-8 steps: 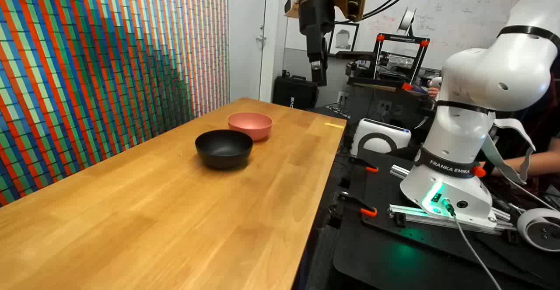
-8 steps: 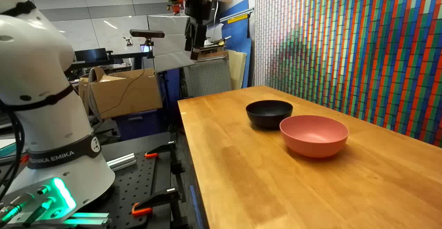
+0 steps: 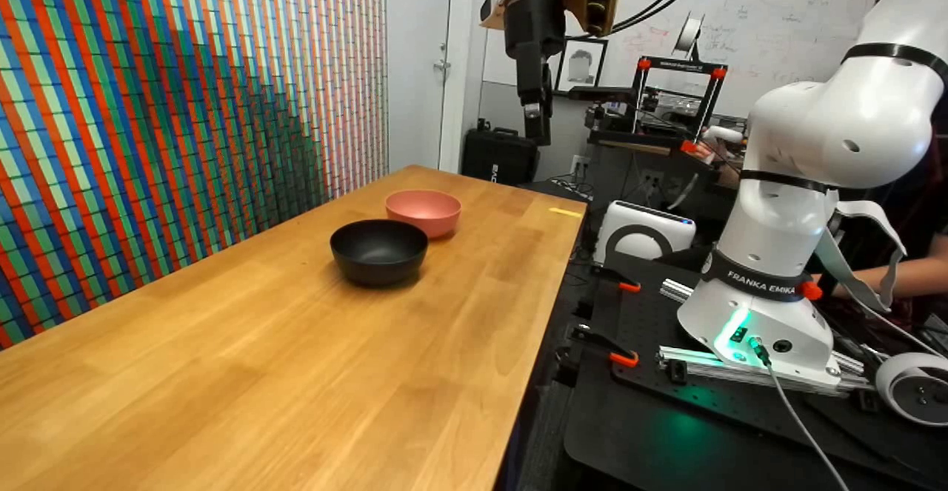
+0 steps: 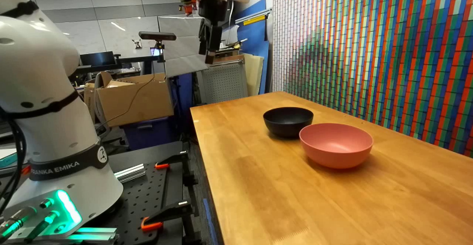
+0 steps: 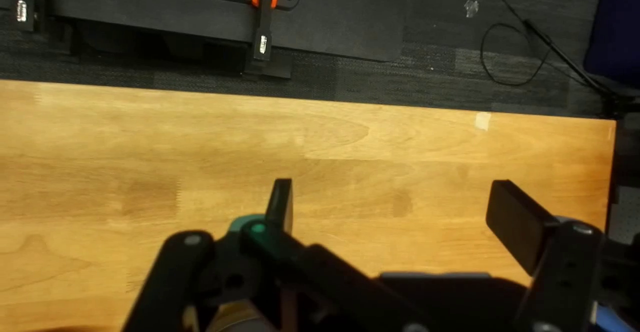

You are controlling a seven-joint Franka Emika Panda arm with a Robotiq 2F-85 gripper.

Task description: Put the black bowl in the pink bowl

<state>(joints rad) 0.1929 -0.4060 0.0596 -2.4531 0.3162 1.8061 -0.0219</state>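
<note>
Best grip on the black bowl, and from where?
Probably the rim of the black bowl, on the side away from the pink bowl: lower the open tool from above, straddling that rim. The black bowl stands mouth up with a thin-looking rim, and the pink bowl crowds its opposite side.

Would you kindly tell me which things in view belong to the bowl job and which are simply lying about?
Part of the job:
black bowl, on the table, not yet in the other
pink bowl, beside it
fingers, open, above the table

Simply lying about:
cardboard box
blue bin
black case
</note>
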